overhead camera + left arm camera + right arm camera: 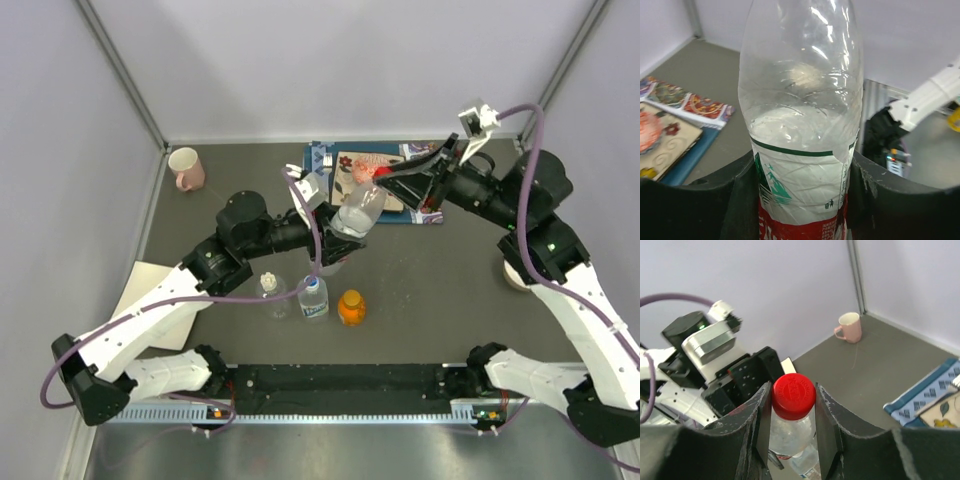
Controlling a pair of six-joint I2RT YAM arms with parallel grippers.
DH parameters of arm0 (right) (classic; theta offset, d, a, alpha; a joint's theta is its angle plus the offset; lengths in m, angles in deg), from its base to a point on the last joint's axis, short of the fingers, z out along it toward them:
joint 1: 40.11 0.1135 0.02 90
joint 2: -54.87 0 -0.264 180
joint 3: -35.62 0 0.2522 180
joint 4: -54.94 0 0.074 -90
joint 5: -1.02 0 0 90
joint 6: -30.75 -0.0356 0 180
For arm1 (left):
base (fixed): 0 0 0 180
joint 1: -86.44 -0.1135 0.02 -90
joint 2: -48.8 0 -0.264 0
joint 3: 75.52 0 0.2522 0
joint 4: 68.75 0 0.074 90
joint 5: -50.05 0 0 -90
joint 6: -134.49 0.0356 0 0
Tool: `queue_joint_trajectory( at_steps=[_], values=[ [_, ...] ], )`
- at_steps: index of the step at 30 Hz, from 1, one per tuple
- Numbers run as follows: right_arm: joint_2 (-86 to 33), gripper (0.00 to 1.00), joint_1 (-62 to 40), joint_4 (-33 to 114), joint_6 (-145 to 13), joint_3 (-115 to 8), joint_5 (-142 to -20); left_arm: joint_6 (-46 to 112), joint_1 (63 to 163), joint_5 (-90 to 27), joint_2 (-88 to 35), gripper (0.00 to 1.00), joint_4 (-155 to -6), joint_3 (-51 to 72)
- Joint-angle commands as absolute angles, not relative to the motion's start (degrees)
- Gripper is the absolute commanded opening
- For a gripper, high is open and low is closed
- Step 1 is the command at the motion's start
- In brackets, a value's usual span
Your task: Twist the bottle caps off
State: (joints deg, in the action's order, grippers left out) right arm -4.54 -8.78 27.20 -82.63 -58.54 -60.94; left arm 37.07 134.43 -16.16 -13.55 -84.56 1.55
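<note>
The left gripper [337,238] squeezes the red-label bottle [800,100] by its body, tilted, above the middle of the table [450,280]. The right gripper [388,178] pinches its red cap [793,394] tight. The orange bottle [350,307] stands upright on the near side.

- the counter [440,270] is a dark grey matte surface, evenly lit, with only soft shadows.
- pale lavender-white walls [330,60] close it in at the back and on both sides.
- slim metal posts [125,75] run along the two back corners.
- a pink mug [186,168] stands upright near the back left corner.
- a patterned, blue-edged mat [322,158] lies flat by the back wall.
- a cream sheet [148,278] lies at the left edge.
- a brushed metal strip [330,450] borders the near edge.
</note>
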Motion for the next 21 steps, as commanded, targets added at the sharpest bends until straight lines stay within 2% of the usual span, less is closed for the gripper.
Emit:
queue_joint_trajectory(
  at_steps=[1, 3, 11, 21],
  values=[
    [0.0, 0.0, -8.47, 34.3, -75.51, -52.61, -51.81, 29.48, 132.41, 6.77, -12.11, 0.42, -74.62, 2.32],
    [2.39, 0.0, -8.47, 39.76, -76.47, -50.48, -51.1, 26.66, 130.31, 10.66, -12.2, 0.42, -71.72, 1.79],
    [4.59, 0.0, -8.47, 40.74, -74.81, -49.59, -40.82, 11.98, 125.91, 22.96, -13.78, 0.43, -56.26, -0.06],
    [3.9, 0.0, -8.47, 40.04, -72.87, -51.26, -29.22, -1.65, 125.55, 30.01, -18.61, 0.45, -41.92, 0.03]
  ],
)
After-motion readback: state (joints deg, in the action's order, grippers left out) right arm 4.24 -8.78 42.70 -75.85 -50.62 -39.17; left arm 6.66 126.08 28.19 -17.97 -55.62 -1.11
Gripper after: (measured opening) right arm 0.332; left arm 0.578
